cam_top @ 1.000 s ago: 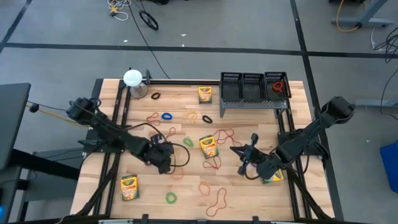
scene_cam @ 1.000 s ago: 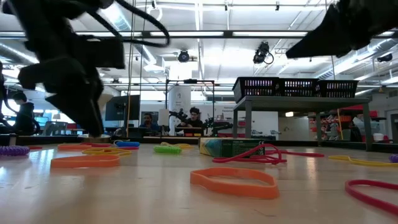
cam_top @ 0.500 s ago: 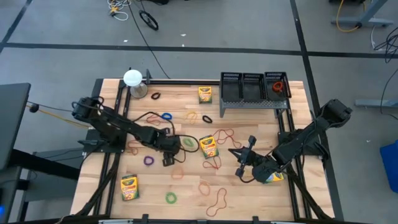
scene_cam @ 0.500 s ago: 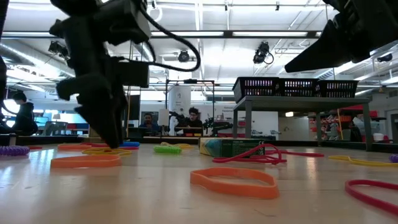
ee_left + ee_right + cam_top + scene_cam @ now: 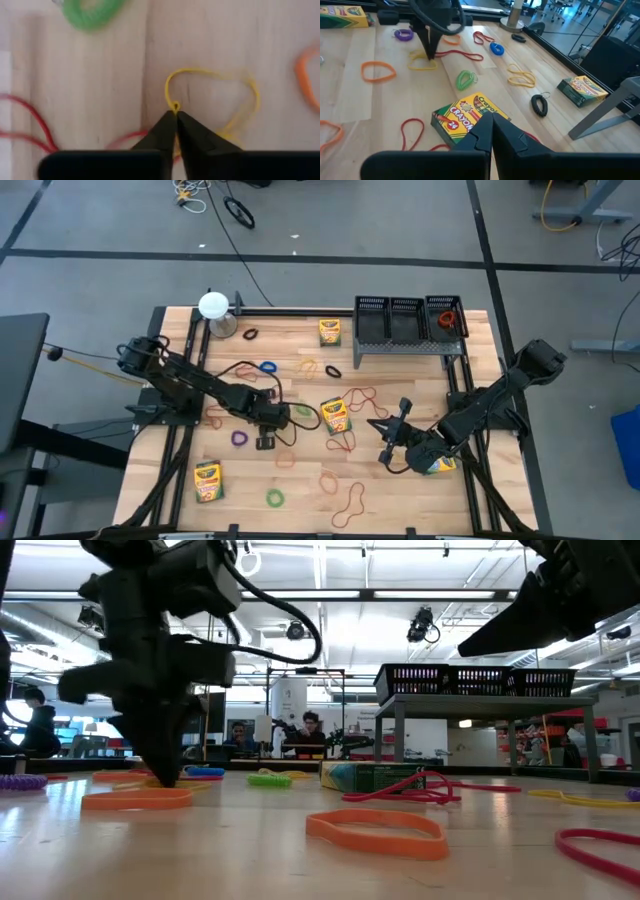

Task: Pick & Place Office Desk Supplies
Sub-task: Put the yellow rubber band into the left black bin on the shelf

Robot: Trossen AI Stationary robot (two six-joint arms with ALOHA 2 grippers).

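Observation:
Rubber bands of several colours lie scattered on the wooden table [image 5: 180, 510]. My left gripper [image 5: 272, 430] points steeply down at mid-table, shut on a thin yellow rubber band [image 5: 235, 85] that lies flat; the right wrist view shows this band [image 5: 422, 64] too. My right gripper [image 5: 385, 442] hangs shut with nothing in it, above a yellow-and-green crayon box [image 5: 467, 117]. Other crayon boxes lie at the far middle [image 5: 330, 332], the near left [image 5: 208, 480] and under the right arm [image 5: 440, 464]. My left gripper pinches one strand of the yellow band's loop [image 5: 175, 106] between its two fingertips, right at their free ends. The fingers come from above, slanting steeply down. The rest of the band lies slack on the table.
A black wire-mesh rack [image 5: 408, 325] stands at the far right, with a red band [image 5: 446, 319] in its right compartment. A white round-topped object [image 5: 213, 306] stands at the far left. An orange band [image 5: 137, 799] and a green coil [image 5: 465, 78] lie near the left gripper.
My left gripper has turned about its own axis and sunk to the tabletop. Its fingers have come together to one point on the yellow band. A purple band that it had covered now shows to its left.

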